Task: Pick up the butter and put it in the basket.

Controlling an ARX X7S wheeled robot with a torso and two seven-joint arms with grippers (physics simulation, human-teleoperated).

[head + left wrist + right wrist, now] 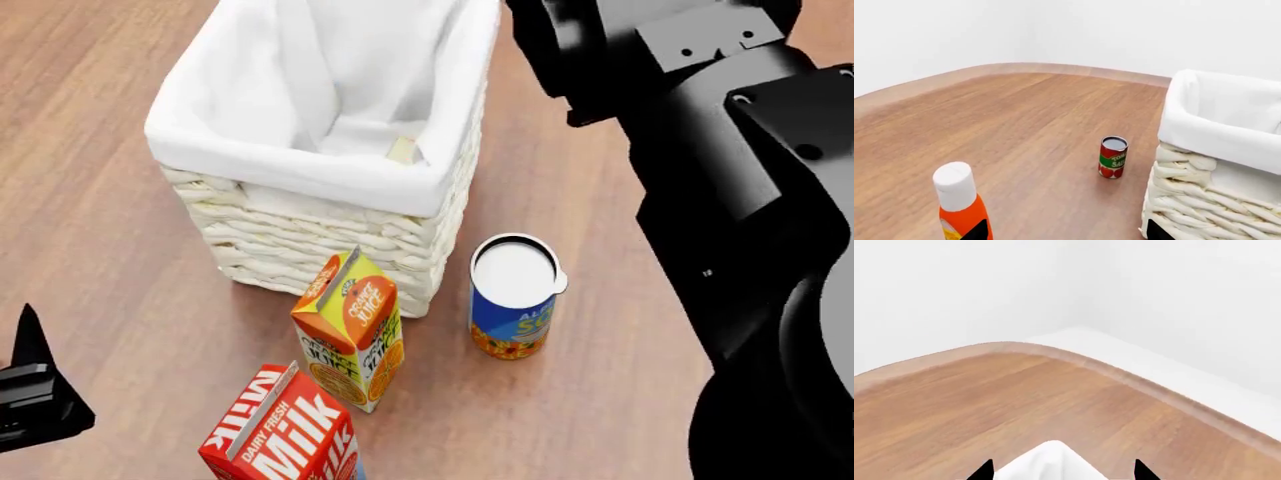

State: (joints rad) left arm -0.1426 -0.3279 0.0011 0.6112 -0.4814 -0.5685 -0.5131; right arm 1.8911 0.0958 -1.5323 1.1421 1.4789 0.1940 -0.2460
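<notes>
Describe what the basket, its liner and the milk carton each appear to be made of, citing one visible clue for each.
The basket looks like cream wicker: thick strands interlace in rows, matte. Its liner seems to be white cloth, since it folds softly over the rim. The milk carton appears to be printed paperboard with a slight sheen: flat panels, sharp creases, a folded gable top. As renders, these remain impressions.

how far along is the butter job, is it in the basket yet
A pale yellow corner of the butter shows inside the basket, and the butter is in no gripper. The right gripper hangs open and empty over the rim of the tall cream-white woven wicker basket, whose bottom is hidden. So the butter is already inside. Only pulling the arm back is left.
</notes>
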